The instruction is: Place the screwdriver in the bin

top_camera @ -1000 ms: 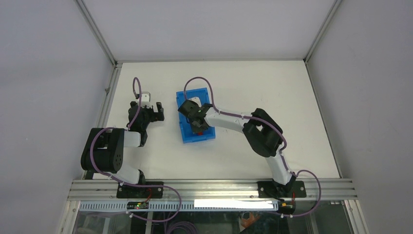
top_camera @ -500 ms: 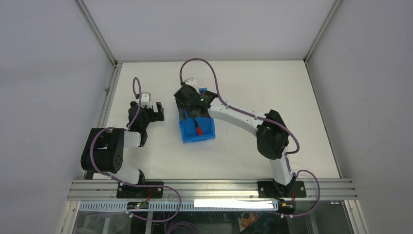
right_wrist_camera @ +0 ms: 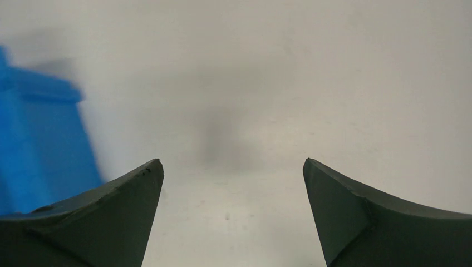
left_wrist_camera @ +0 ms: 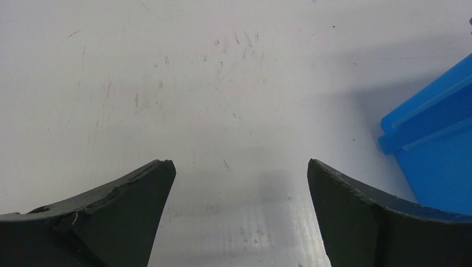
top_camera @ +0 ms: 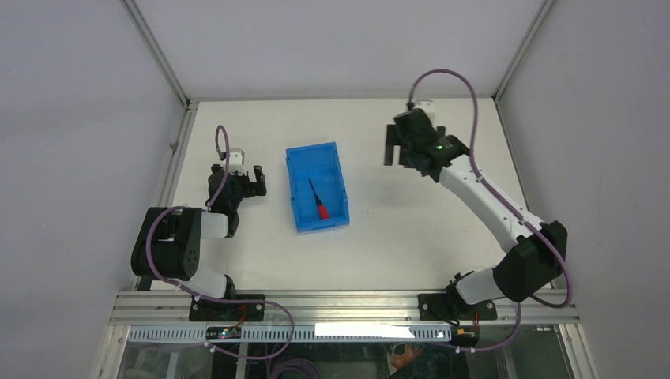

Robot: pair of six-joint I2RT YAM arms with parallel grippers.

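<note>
The red-handled screwdriver (top_camera: pixel 319 202) lies loose inside the blue bin (top_camera: pixel 296 209) at the table's middle, handle toward the near end. My right gripper (top_camera: pixel 397 151) is open and empty, well to the right of the bin toward the far right of the table; its wrist view shows bare table between the fingers (right_wrist_camera: pixel 231 167) and a blurred part of the bin (right_wrist_camera: pixel 39 144) at left. My left gripper (top_camera: pixel 251 179) hangs open and empty just left of the bin; its wrist view (left_wrist_camera: pixel 239 167) catches the bin's corner (left_wrist_camera: pixel 434 139) at right.
The white table (top_camera: pixel 411 229) is fenced by metal rails and grey walls on the left, far and right sides. A purple cable loops above each arm. The arm bases sit on the aluminium rail at the near edge.
My right gripper opened over the bin and dropped the screwdriver into it. Then the arm swung away to the right and back. The left arm stayed still.
</note>
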